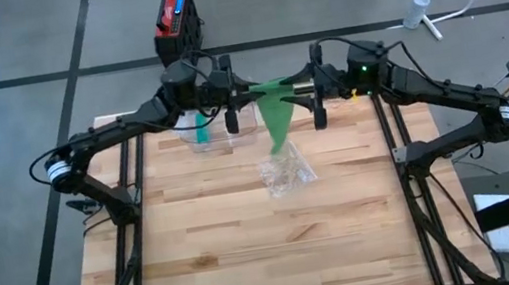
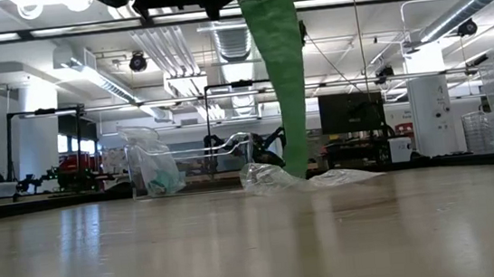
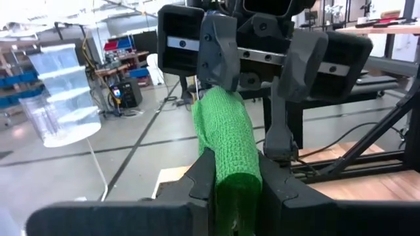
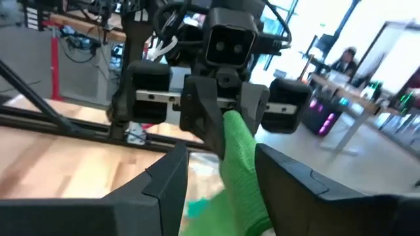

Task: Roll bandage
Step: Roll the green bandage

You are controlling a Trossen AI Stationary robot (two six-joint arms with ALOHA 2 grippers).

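Green bandage [image 1: 275, 109]: held up above the table's [image 1: 253, 264] far end, between both arms; loose tail hangs down to the plastic wrapper [image 1: 287, 175].
Left gripper [image 3: 233, 180]: fingers [image 3: 200, 174] clamped on the bandage, cloth pinched flat between them.
Right gripper [image 4: 220, 170]: facing the left one, fingers [image 4: 167, 177] apart; bandage runs through the gap, grip not evident.
Wrapper: crumpled, clear, lying on the wood under the tail.
Clear bin [image 1: 217, 128]: far left of the table, beneath the left arm, teal item inside.
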